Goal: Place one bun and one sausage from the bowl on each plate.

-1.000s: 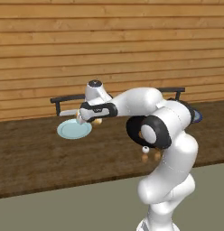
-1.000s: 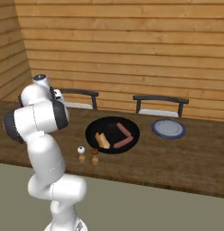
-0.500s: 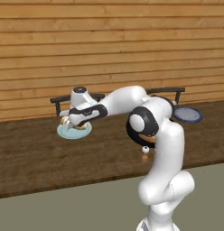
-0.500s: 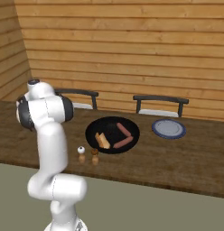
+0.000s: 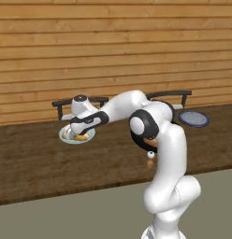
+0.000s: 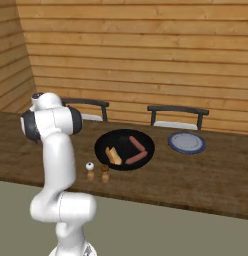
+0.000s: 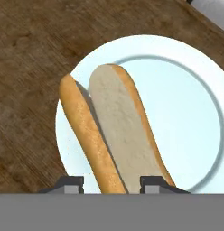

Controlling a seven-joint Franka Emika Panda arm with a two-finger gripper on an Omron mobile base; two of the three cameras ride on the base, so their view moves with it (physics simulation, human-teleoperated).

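Fingertips flank the bun where it lies on the pale plate; whether they pinch it or have let go, I cannot tell. Releasing well probably means spreading fully, then lifting straight up without dragging it. From the base the arm reaches far left, its gripper low over that plate. Remaining bun and sausages sit in the bowl.

Wood-plank wall, dark chairs, wooden counter
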